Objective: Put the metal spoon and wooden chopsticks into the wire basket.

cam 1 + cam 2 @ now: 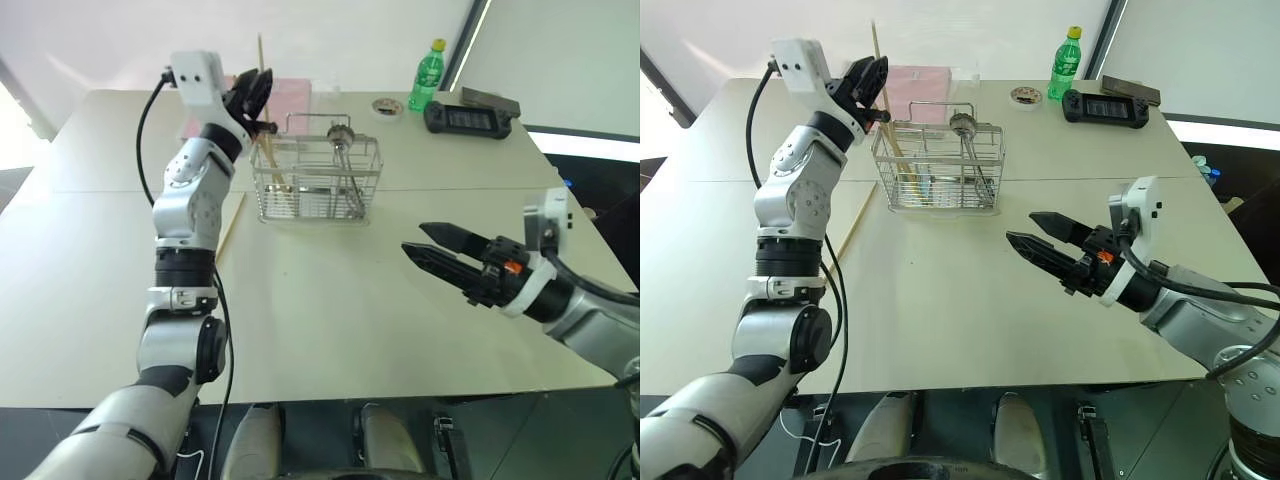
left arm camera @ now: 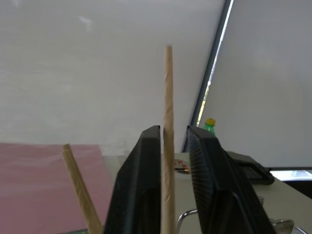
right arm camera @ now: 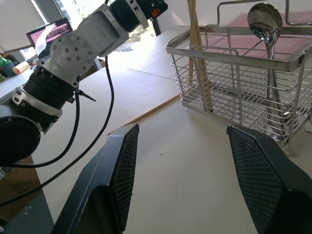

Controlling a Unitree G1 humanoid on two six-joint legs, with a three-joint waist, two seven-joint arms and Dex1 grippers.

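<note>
Beige bench (image 1: 330, 320), white wall behind; I logged wire basket (image 1: 318, 178) near far edge; left fingers (image 2: 146, 185) apart around chopstick (image 2: 168, 146); right fingers (image 3: 124, 165) apart.

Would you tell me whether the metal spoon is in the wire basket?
In: the metal spoon stands upright inside the wire basket, bowl up above the rim.

The basket (image 1: 318, 180) stands on the table (image 1: 330, 300), a spoon (image 1: 341, 138) in it. A bottle (image 1: 427, 75) stands behind, to the right. A chopstick (image 1: 232, 227) lies left of the basket.
</note>
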